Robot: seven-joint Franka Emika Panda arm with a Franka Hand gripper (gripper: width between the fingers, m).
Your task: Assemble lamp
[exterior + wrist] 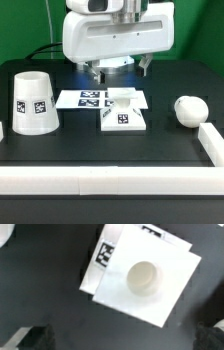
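- A matte black bench (100, 150) lies before a green backdrop (20, 30), with a raised white rail (100, 180) along its near edge and round the exterior view's right corner
- The lamp is in three loose white parts, all well apart on the bench
- The shade (33, 102) is a tapered, smooth cup standing mouth down at the exterior view's left; two black-and-white square tags face the camera
- The base (125, 115) is a square, stepped pedestal near the middle, with a tag on its near side
- In the wrist view the base (150, 286) lies at an angle, its round socket (145, 277) a shallow, pale hollow in the top face
- The bulb (187, 110) is a round ball with a short neck at the exterior view's right, close to the rail
- The marker board (85, 98) lies flat just behind the base
- The gripper (120, 70) hangs above the base, its dark fingers (35, 336) spread wide and touching no part
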